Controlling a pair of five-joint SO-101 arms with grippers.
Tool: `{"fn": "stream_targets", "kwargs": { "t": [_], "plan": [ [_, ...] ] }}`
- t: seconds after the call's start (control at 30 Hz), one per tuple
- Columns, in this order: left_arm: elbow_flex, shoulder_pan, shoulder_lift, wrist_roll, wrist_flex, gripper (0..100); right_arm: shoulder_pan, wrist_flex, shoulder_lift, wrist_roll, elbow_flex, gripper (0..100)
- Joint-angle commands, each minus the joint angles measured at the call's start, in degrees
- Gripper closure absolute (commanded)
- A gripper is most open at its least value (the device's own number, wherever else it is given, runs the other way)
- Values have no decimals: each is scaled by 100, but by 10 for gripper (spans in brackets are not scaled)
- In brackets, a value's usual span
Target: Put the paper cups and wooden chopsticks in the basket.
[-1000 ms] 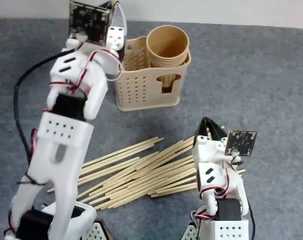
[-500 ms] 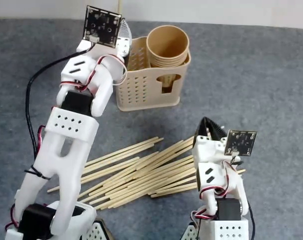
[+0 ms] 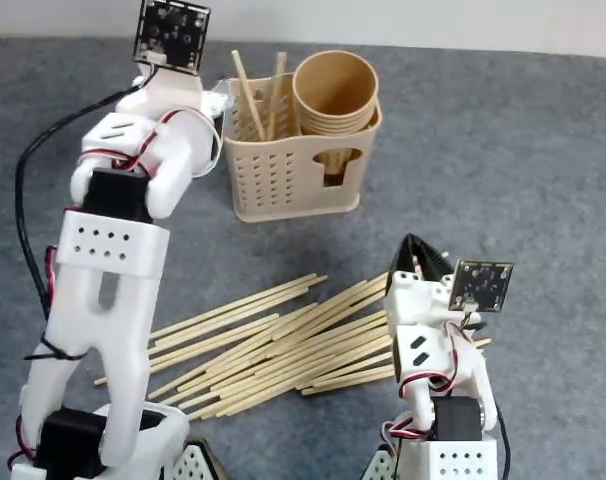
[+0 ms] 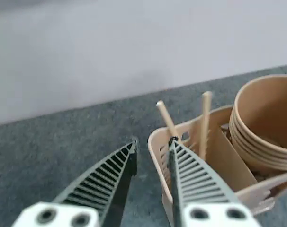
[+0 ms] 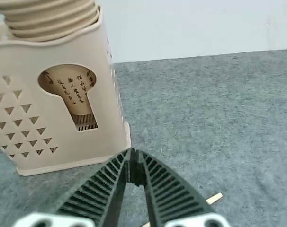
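Left wrist view crops the basket (image 4: 224, 156) beside the part-open left tool (image 4: 153, 144); right tool (image 5: 134, 158) closed.

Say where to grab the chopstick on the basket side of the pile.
Grip that chopstick near its middle, from straight above, jaws across its length. It lies flat at the edge of the pile, so the bare table on the basket side probably leaves room for one jaw.

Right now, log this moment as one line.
left tool: open beside basket | right tool: shut | basket: cups, two chopsticks | table: chopstick pile
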Motion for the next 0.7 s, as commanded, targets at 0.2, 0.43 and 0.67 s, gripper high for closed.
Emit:
{"fn": "stream_targets", "kwargs": {
  "t": [0.2, 0.43, 0.67],
  "plan": [
    [-1033, -119, -75, 0, 2207, 881, -48, -171, -84, 105, -57, 994],
    [-1095, -40, -75, -545, 3622, 882, -40, -171, -84, 105, -57, 994],
    [-1103, 22, -66, -1064, 4475, 933, -40, -171, -84, 105, -57, 994]
  ]
}}
